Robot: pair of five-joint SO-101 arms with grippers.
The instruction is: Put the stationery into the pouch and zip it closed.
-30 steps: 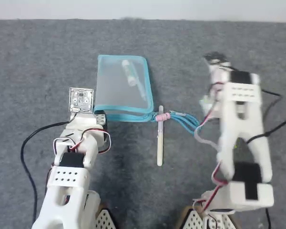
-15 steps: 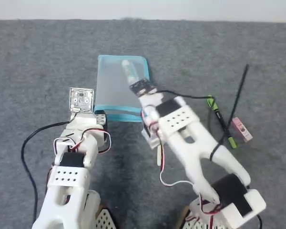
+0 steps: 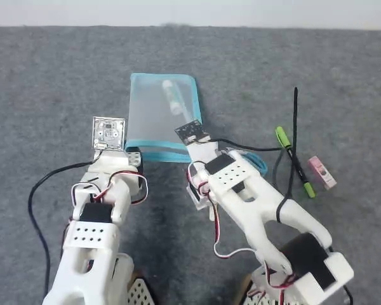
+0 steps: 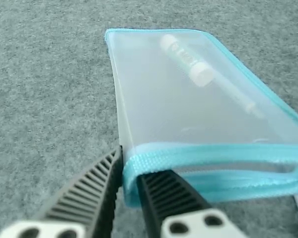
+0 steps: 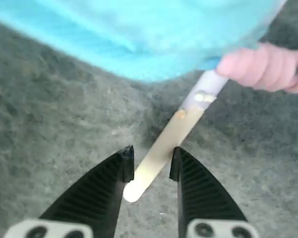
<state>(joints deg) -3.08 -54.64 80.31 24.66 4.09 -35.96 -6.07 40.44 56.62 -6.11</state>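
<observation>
Because the slim cream-coloured plastic pen lies flat on the table just outside the pouch, I judge it to be the next piece to go in. It sits between the two black fingers of my right gripper, which stand apart, one on either side of the barrel, not closed on it. I expect it to be light, stiff and smooth, so it could roll or swivel if pinched near an end. I would take it across the barrel near its middle and squeeze firmly. Its far end lies close to the pink ribbed zipper pull and the turquoise edge of the translucent, soft-sided pouch. That pouch lies flat with a white tube already inside. It looks thin and floppy, likely to slide or buckle when something is pushed into it. My left gripper is clamped on its near corner, at the turquoise zip band, which should anchor it. Off to my right, a dark marker with green ends and a small pink eraser lie on the grey felt-like table, well apart from the pouch
</observation>
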